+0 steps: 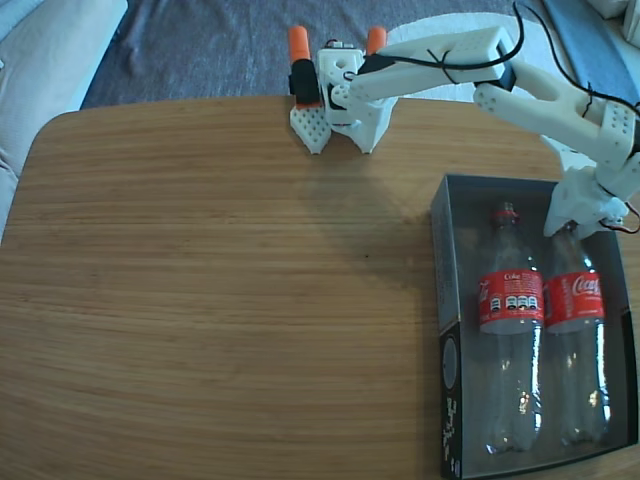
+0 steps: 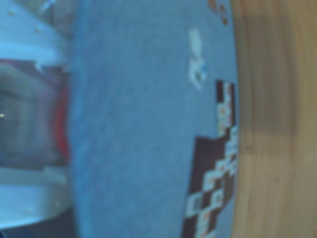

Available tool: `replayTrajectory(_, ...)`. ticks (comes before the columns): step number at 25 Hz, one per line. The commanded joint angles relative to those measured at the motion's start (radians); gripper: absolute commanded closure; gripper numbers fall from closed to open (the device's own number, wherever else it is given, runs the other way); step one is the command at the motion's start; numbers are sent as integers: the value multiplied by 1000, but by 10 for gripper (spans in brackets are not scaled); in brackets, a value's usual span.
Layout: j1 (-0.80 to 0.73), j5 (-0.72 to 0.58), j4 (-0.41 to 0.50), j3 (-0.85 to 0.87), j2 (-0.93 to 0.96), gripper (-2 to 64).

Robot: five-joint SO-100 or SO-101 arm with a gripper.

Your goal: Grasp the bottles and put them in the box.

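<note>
Overhead, the fixed view shows a wooden table (image 1: 220,300) with rounded corners, and at about four o'clock on it sits the box (image 1: 444,260), a shallow cardboard one with dark walls and a grey floor. Its left wall carries white print on black. Both bottles lie inside it, side by side and touching, caps toward twelve o'clock and bases toward six. The left bottle (image 1: 510,340) shows its red cap and a red wrap label around its middle; the right bottle (image 1: 578,345) shows the same red label, but its cap end is hidden under the arm.

A white arm (image 1: 545,100) reaches from the table's far edge near twelve o'clock across to the box's upper right corner, at about two o'clock. There the gripper (image 1: 338,140) hangs with its two white fingers (image 1: 310,128) pointing down at the right bottle's neck, a clear gap between their tips and nothing held. Orange parts stand at the arm's base.

Beyond the table lies a grey carpet (image 1: 200,45).

From the wrist view everything is blurred: a broad blue-grey surface (image 2: 133,124) fills the middle, a strip of wood runs along the three o'clock side, and a dark checked patch (image 2: 213,188) sits near five o'clock.
</note>
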Motion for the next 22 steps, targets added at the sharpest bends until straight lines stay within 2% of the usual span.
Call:
replayTrajectory(1, 5, 5, 41, -52, 29, 392)
replayTrajectory(9, 37, 3, 44, -63, 51, 394)
replayTrajectory(22, 137, 3, 71, -20, 232, 394)
